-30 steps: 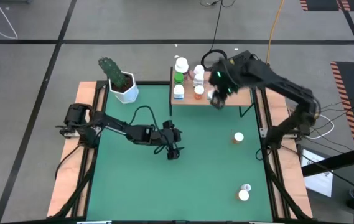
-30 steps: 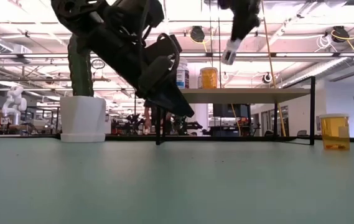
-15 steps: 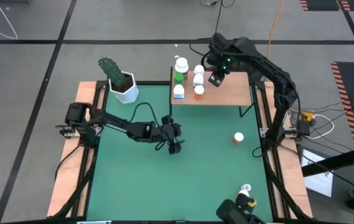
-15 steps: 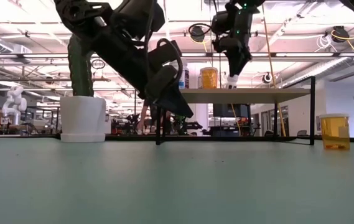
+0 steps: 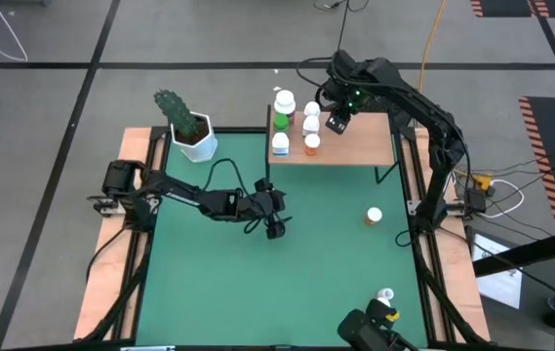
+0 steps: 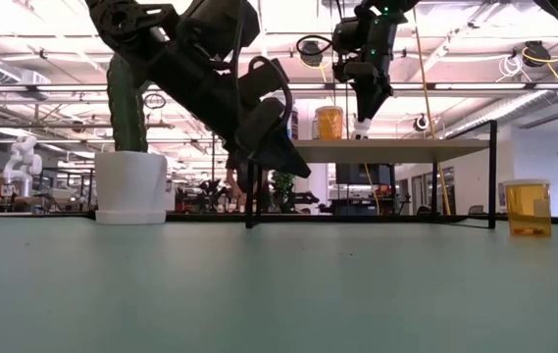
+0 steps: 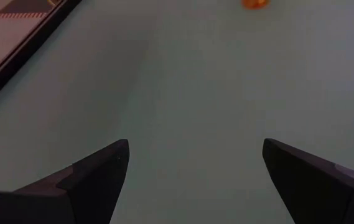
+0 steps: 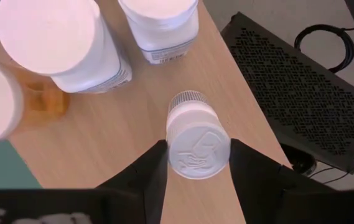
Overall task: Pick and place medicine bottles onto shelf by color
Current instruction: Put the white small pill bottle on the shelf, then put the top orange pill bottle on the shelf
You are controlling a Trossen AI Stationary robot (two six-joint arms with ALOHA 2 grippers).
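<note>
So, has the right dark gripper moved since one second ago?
Yes. The right dark gripper went from the light-wood shelf's front edge toward its back, beside the white-capped bottles, with a small white bottle between its fingers.

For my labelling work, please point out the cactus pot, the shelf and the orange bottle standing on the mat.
cactus pot (image 5: pixel 198 144): high view, white rim.
shelf (image 5: pixel 360 146): high view, bare wooden top.
orange bottle (image 5: pixel 374 215): high view, white cap.
</note>
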